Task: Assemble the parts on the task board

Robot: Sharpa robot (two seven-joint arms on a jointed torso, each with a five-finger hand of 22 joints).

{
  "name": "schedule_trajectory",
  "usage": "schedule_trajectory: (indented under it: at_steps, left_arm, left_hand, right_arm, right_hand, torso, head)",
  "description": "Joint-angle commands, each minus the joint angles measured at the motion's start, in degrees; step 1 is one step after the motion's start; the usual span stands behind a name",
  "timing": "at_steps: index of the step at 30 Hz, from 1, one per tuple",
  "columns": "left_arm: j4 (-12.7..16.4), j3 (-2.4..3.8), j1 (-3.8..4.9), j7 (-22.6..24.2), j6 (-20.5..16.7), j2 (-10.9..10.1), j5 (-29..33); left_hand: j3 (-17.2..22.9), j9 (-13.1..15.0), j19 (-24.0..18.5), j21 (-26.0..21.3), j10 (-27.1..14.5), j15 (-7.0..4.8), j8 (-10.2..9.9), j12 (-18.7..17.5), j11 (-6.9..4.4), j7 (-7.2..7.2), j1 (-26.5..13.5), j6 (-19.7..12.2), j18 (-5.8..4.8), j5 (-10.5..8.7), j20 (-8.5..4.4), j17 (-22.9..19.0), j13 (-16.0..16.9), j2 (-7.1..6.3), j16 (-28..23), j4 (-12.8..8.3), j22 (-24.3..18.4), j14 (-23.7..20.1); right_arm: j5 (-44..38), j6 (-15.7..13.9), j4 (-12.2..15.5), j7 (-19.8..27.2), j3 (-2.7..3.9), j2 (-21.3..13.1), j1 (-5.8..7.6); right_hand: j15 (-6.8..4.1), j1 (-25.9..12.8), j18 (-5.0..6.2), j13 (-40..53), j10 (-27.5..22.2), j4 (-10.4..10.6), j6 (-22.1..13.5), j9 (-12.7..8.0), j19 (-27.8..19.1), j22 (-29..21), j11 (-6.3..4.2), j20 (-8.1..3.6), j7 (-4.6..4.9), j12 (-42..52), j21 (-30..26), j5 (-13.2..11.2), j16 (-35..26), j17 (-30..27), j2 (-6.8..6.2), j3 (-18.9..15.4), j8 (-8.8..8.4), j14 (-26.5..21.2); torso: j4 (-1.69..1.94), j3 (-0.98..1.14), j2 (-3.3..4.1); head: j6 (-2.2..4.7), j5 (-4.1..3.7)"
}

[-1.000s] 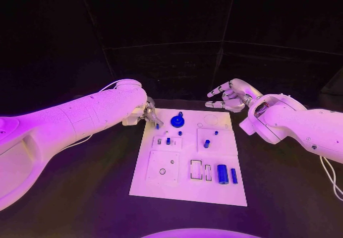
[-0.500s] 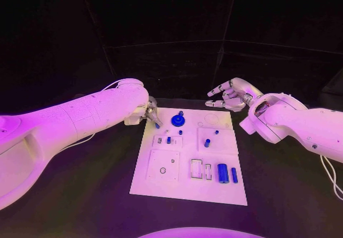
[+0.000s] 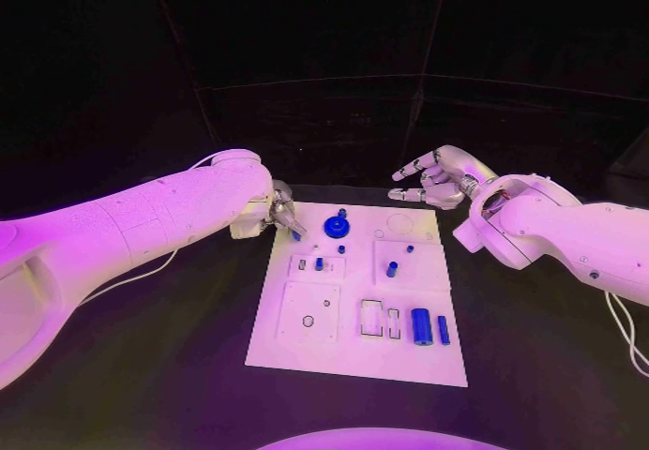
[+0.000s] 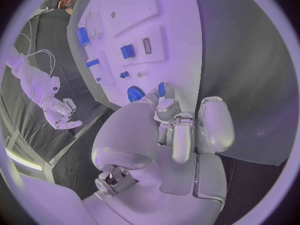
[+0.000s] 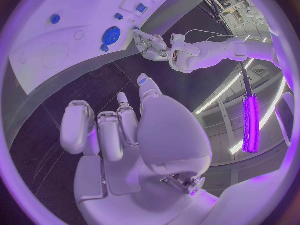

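The white task board (image 3: pixel 354 352) lies in the middle of the table. My left hand (image 3: pixel 280 217) hovers at its far left corner, and its fingertips pinch a small blue peg (image 4: pixel 161 89), seen in the head view as the peg (image 3: pixel 295 234). A blue gear (image 3: pixel 336 226) sits just right of that hand; the left wrist view has the gear (image 4: pixel 133 94) beside the peg. My right hand (image 3: pixel 434 178) is held above the table beyond the board's far right corner, fingers spread and holding nothing.
A blue cylinder (image 3: pixel 421 327) and a thin blue bar (image 3: pixel 443 330) lie near the board's front right. A blue peg (image 3: pixel 391 270) stands in a raised square block, and small blue pieces (image 3: pixel 318 265) sit mid-board. Black table surrounds the board.
My left hand has edged slightly toward the far side with the blue peg still at its fingertips. The right hand has barely moved.
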Motion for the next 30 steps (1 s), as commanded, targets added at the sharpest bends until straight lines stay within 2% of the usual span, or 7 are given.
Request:
schedule_trajectory:
  at_steps: [1,3,4,8,18,25,30]
  left_arm:
    - [2.24,0.07,0.22,0.43,-3.35,-1.40,3.67]
    - [3.90,0.08,0.27,0.41,-4.13,-2.52,4.04]
    - [5.30,0.08,0.30,0.40,-4.74,-3.45,4.24]
    - [9.15,0.09,0.34,0.44,-6.37,-5.94,4.48]
    - [15.84,-0.01,0.09,0.76,-10.07,-10.25,0.98]
    - [20.16,-0.07,-1.34,0.90,-11.88,-12.10,-3.70]
    - [21.28,-0.08,-2.15,0.86,-12.57,-12.29,-5.77]
  left_hand:
    - [8.41,2.01,0.60,-0.04,0.72,-0.19,0.49,-0.19,-0.10,-0.21,-1.63,-0.34,0.58,0.32,-0.33,15.09,0.01,-0.98,0.35,-6.63,0.09,5.92]
    - [8.47,2.02,0.61,-0.04,0.73,-0.19,0.50,-0.19,-0.10,-0.21,-1.67,-0.34,0.58,0.32,-0.33,15.09,0.02,-1.00,0.35,-6.64,0.09,5.92]
    - [10.04,2.24,0.64,-0.03,0.85,-0.17,0.81,-0.13,-0.22,-0.22,-2.57,-0.29,0.57,0.37,-0.36,15.09,0.07,-1.56,0.35,-6.87,0.18,5.92]
    - [11.65,2.55,0.76,0.19,1.26,-0.27,1.22,0.26,-0.26,-0.36,-3.51,-0.21,0.51,0.31,-0.40,15.09,0.52,-2.25,0.35,-7.18,0.50,5.92]
    - [14.14,3.03,0.89,0.39,1.44,-0.33,1.77,0.31,-0.35,-0.44,-4.83,-0.30,0.45,0.30,-0.46,15.09,0.53,-3.32,0.35,-7.69,0.86,5.92]
    - [15.57,3.30,0.95,0.48,1.53,-0.37,2.12,0.30,-0.41,-0.52,-5.45,-0.23,0.42,0.30,-0.49,15.09,0.48,-3.97,0.35,-8.01,1.03,5.92]
    - [15.94,3.36,0.98,0.52,1.56,-0.38,2.20,0.29,-0.42,-0.54,-5.60,-0.23,0.41,0.30,-0.50,15.09,0.47,-4.11,0.35,-8.07,1.10,5.92]
  right_arm:
    - [-0.04,0.23,-0.07,0.32,0.03,-0.02,0.12]
    - [-0.04,0.25,-0.17,0.31,0.03,-0.02,0.12]
    - [-0.04,0.27,-0.25,0.32,0.03,0.00,0.12]
    - [-0.04,0.34,-0.44,0.33,0.03,0.04,0.12]
    - [-0.04,0.58,-0.71,0.35,0.02,0.11,0.12]
    - [-0.04,0.73,-0.88,0.44,0.02,0.21,0.11]
    - [-0.03,0.81,-0.94,0.46,0.01,0.30,0.10]
  right_hand:
    - [-0.30,-0.19,0.19,2.47,-0.48,-0.09,0.32,-0.08,-0.32,-0.07,-0.06,0.04,-0.14,-0.19,-0.32,-0.07,-0.35,4.83,0.49,-0.19,0.39,3.89]
    - [-0.30,-0.19,0.19,2.47,-0.48,-0.09,0.32,-0.08,-0.32,-0.07,-0.06,0.04,-0.14,-0.19,-0.32,-0.07,-0.35,4.83,0.49,-0.19,0.39,3.89]
    - [-0.30,-0.19,0.19,2.47,-0.48,-0.09,0.32,-0.08,-0.32,-0.07,-0.06,0.04,-0.14,-0.19,-0.32,-0.07,-0.35,4.83,0.49,-0.19,0.39,3.89]
    - [-0.30,-0.19,0.19,2.47,-0.48,-0.09,0.32,-0.08,-0.32,-0.07,-0.06,0.04,-0.14,-0.19,-0.32,-0.07,-0.35,4.83,0.49,-0.19,0.39,3.89]
    - [-0.30,-0.18,0.19,2.44,-0.50,-0.10,0.33,-0.08,-0.33,-0.09,-0.06,0.03,-0.14,-0.21,-0.33,-0.06,-0.36,4.82,0.50,-0.20,0.40,3.88]
    - [-0.31,-0.15,0.22,2.37,-0.54,-0.14,0.37,-0.07,-0.39,-0.24,-0.08,0.02,-0.15,-0.29,-0.41,-0.04,-0.40,4.75,0.55,-0.23,0.44,3.87]
    - [-0.31,-0.15,0.22,2.37,-0.54,-0.14,0.37,-0.07,-0.39,-0.24,-0.08,0.02,-0.15,-0.29,-0.41,-0.04,-0.40,4.75,0.55,-0.23,0.44,3.87]
  torso:
    - [0.20,0.08,-0.10]
    - [0.22,0.10,-0.15]
    - [0.32,0.12,-0.23]
    - [0.50,0.13,-0.36]
    - [0.43,0.11,-0.30]
    - [0.36,0.03,-0.29]
    - [0.28,0.18,-0.27]
  head:
    - [-0.07,0.00]
    - [-0.10,0.01]
    - [-0.13,-0.02]
    - [-0.25,-0.26]
    - [-0.25,-0.04]
    - [0.09,-0.26]
    - [0.07,-0.03]
